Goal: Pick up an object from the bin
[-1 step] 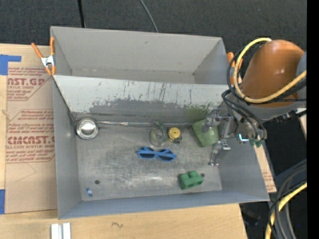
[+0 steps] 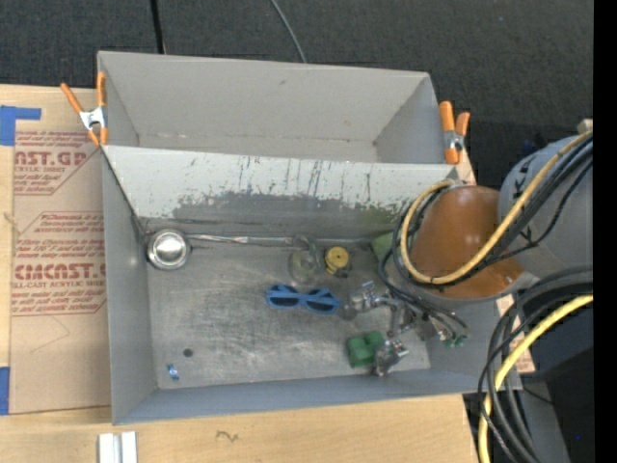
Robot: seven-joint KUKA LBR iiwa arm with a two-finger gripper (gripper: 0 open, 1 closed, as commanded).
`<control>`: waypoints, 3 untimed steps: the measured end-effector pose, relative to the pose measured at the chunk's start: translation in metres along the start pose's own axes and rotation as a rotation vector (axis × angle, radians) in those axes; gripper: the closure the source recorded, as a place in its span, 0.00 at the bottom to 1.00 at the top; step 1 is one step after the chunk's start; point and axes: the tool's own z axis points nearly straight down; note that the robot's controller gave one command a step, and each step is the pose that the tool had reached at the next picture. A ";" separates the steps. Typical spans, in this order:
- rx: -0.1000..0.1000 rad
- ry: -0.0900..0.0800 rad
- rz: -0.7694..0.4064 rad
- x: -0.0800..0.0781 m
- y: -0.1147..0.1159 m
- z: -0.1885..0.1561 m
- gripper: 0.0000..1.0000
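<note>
"One arm only, coming in from the right?"

"Yes. Bent down over the near right corner of the bin (image 2: 270,104), with an orange cover (image 2: 463,244) on the wrist, looped round with yellow and black cables (image 2: 406,235)."

"And the pincer (image 2: 383,328)?"

"Low over the floor there, just beside a small green block (image 2: 362,350) near the front wall. Cannot tell how wide open, nor whether gripping anything: too tangled among wires and metal bits."

"Anything else close by?"

"Blue glasses-shaped thing (image 2: 304,299) to the left of it, lying flat. Further back, a yellow round piece (image 2: 336,258) next to a clear thing (image 2: 304,263), hard to make out. Another green scrap (image 2: 383,244), half hidden behind the cover."

"Far side?"

"Metal ladle (image 2: 168,249) at the left, handle running right along the foot of the back slope. Tiny blue speck (image 2: 173,372) in the near left corner, too small to name."
</note>
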 end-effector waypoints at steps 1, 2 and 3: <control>-0.006 0.021 0.172 0.010 -0.013 -0.027 0.00; -0.006 0.023 0.133 0.011 -0.011 -0.031 0.00; 0.000 0.007 0.232 0.004 -0.010 0.001 0.00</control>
